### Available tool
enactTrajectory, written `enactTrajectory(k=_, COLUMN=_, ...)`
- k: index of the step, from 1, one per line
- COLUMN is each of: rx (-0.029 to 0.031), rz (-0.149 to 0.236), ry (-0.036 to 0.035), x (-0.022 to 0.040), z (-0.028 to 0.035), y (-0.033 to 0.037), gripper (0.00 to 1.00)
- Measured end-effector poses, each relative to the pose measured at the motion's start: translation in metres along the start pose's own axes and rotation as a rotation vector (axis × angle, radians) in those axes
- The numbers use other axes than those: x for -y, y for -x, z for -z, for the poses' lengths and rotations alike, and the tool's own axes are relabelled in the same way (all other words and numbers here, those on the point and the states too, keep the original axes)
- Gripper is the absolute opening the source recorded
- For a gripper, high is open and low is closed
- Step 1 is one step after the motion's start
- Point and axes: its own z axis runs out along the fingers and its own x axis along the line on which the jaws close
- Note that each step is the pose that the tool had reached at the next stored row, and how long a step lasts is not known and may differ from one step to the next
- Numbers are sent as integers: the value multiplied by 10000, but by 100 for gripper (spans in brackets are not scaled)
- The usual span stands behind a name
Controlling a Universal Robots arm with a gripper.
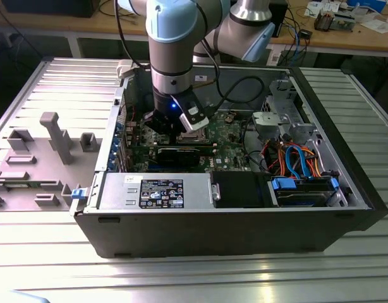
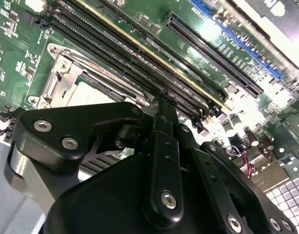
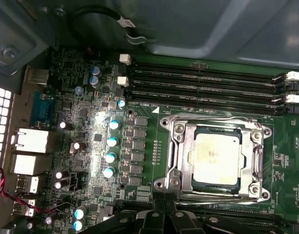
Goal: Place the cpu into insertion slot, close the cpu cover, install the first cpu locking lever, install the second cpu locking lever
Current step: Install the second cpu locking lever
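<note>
The cpu (image 3: 215,158), a square chip with a silvery top, lies flat in the insertion slot, whose contact field is hidden beneath it. The silvery cpu cover (image 3: 179,146) is folded down around the chip, which shows through its window. Two wire locking levers lie flat along the cover, one on the memory-slot side (image 3: 213,119) and one on the gripper side (image 3: 217,196). My gripper (image 3: 165,207) hovers just beside the socket's edge, fingers together and holding nothing. The second wrist view shows the gripper (image 2: 161,103) beside the cpu (image 2: 88,95). In the exterior view the gripper (image 1: 180,129) reaches down into the open case.
Long black memory slots (image 3: 208,83) run beside the socket. Capacitors (image 3: 110,141) and rear ports (image 3: 30,141) lie on its other side. The case holds a power supply (image 1: 156,189), a grey drive cage (image 1: 285,113) and coloured cables (image 1: 295,158). Grey fixtures (image 1: 55,136) stand on the exterior view's left.
</note>
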Motion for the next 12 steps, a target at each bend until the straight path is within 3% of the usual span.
enactTrajectory(k=3, rx=4, rz=33, ry=68, x=-4, z=-12, y=-1, gripper=11)
enactTrajectory(k=6, rx=18, rz=66, ry=229, x=-3, z=-14, y=0, gripper=11)
enactTrajectory(k=9, rx=39, rz=90, ry=459, x=-2, z=-16, y=-1, gripper=11)
enactTrajectory(k=12, rx=54, rz=107, ry=617, x=0, z=-20, y=-1, gripper=11)
